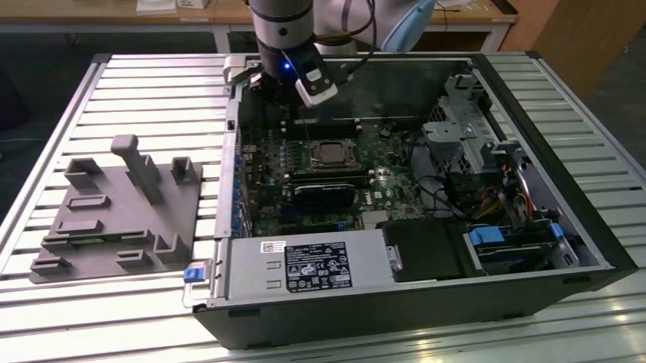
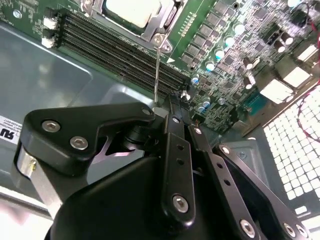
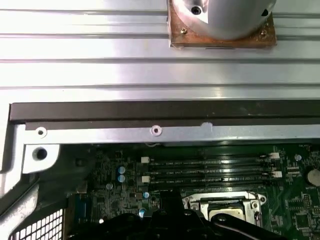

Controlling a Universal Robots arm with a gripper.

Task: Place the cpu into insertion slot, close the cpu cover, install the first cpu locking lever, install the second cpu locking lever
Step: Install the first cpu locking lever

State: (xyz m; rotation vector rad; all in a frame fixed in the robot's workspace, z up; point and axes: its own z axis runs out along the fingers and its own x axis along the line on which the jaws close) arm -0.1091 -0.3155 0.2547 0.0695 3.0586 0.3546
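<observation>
At the left of the exterior view, one grey moulded fixture plate is noted on the slatted aluminium table, well apart from the work. At centre, inside the open black computer case, the small square silver-topped cpu is found seated in the metal-rimmed insertion slot on the green circuit board. In the second wrist view, the thin square metal cpu cover is seen lying closed around it. The black linked gripper is positioned at upper centre of the exterior frame. A thin bright steel locking lever is seen running from the socket corner to the gripper's tip and appears to be touched by it. The gripper is closed. At the right, one grey metal drive cage is recorded. Three risks are judged. The lever could slip from the tip and spring back if contact is off-centre. Its retaining hook could be missed if the lever is swung out of line. The long black memory slots beside the socket could be struck if the tip is carried too low. Counted: one cpu, one insertion slot, one cover, one gripper, one lever clearly made out, more than four memory slots.
</observation>
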